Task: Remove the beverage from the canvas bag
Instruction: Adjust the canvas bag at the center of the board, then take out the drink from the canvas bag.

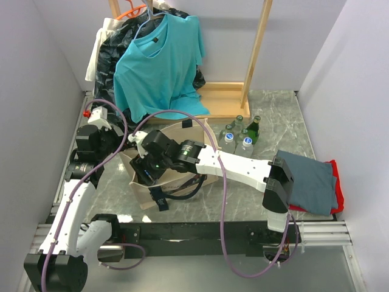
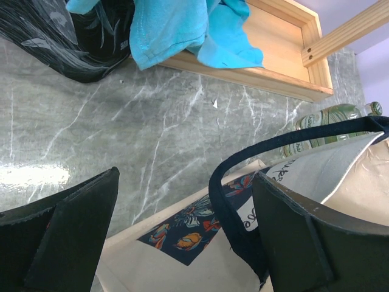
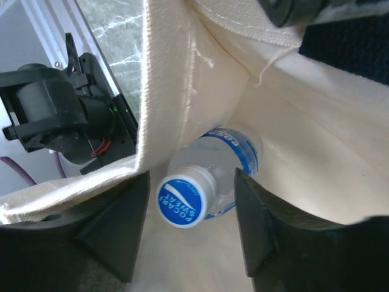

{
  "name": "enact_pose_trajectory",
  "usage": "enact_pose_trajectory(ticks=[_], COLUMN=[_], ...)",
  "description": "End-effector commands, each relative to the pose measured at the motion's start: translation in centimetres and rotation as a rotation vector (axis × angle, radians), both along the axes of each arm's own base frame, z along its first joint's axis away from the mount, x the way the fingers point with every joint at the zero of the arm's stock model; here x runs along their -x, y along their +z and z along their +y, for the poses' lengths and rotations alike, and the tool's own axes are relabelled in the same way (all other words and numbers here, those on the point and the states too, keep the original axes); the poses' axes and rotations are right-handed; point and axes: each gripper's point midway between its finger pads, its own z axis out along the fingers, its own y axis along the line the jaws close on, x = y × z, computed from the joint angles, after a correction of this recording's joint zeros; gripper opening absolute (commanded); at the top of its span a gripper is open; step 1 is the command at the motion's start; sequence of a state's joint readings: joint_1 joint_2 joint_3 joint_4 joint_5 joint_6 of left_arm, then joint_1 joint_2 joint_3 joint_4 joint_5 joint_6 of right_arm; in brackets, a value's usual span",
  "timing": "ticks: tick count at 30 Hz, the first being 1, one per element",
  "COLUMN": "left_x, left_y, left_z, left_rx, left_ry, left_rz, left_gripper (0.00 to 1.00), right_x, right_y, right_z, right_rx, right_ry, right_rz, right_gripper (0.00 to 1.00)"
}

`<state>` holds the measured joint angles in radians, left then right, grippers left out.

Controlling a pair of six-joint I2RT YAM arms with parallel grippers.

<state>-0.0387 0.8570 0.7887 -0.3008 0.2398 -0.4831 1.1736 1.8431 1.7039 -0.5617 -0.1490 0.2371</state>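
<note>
The beige canvas bag stands in the middle of the table, its printed side and black strap handle in the left wrist view. My right gripper reaches down inside the bag. The beverage, a clear bottle with a blue cap, lies at the bottom with its cap pointing up between the open fingers. The right finger sits by its shoulder. A gap and a canvas fold separate the left finger from it. My left gripper hangs open over the bag's rim, holding nothing.
Several bottles stand just right of the bag. A blue T-shirt and a black patterned garment hang on a wooden rack at the back. Folded grey and red clothes lie at the right edge.
</note>
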Motion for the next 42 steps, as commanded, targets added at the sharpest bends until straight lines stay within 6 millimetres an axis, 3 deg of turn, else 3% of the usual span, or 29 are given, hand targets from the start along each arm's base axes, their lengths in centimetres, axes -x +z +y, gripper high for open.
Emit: enact_pose_trajectory(ticks=[1,4,5,8,12,25,32,42], left_x=[-0.1,-0.1,-0.1,-0.1,0.0,0.2,0.3,0.3], left_y=[-0.1,0.0,-0.2,-0.2,-0.2,-0.2,-0.1,-0.1], left_z=[0.2,0.2,0.2,0.3,0.2,0.0,-0.1,-0.2], left_rx=[-0.019,-0.022,-0.023,-0.028,-0.023,-0.014,-0.010,-0.005], left_ry=[0.000,-0.001,-0.002,0.002,-0.003,-0.011,-0.013,-0.019], left_rz=[-0.017,-0.019,-0.016,-0.016,-0.018,-0.020,-0.027,-0.027], left_gripper=[0.96,0.96,0.96,0.96,0.96,0.96,0.96,0.96], right_x=[0.7,0.4,0.4,0.3,0.0,-2.5,-5.2,-6.7], right_y=[1.2,1.2,1.0,1.5,2.1,5.2,6.7,10.2], right_z=[0.4,0.3,0.4,0.4,0.2,-0.4,-1.2,-2.1], right_rx=[-0.028,-0.011,-0.002,0.001,-0.008,-0.048,-0.023,-0.099], right_ry=[0.047,0.048,0.049,0.050,0.039,-0.053,-0.140,-0.196], right_rz=[-0.014,-0.024,-0.025,-0.035,-0.059,-0.192,-0.295,-0.347], right_gripper=[0.61,0.44,0.32,0.12,0.00,0.00,0.00,0.00])
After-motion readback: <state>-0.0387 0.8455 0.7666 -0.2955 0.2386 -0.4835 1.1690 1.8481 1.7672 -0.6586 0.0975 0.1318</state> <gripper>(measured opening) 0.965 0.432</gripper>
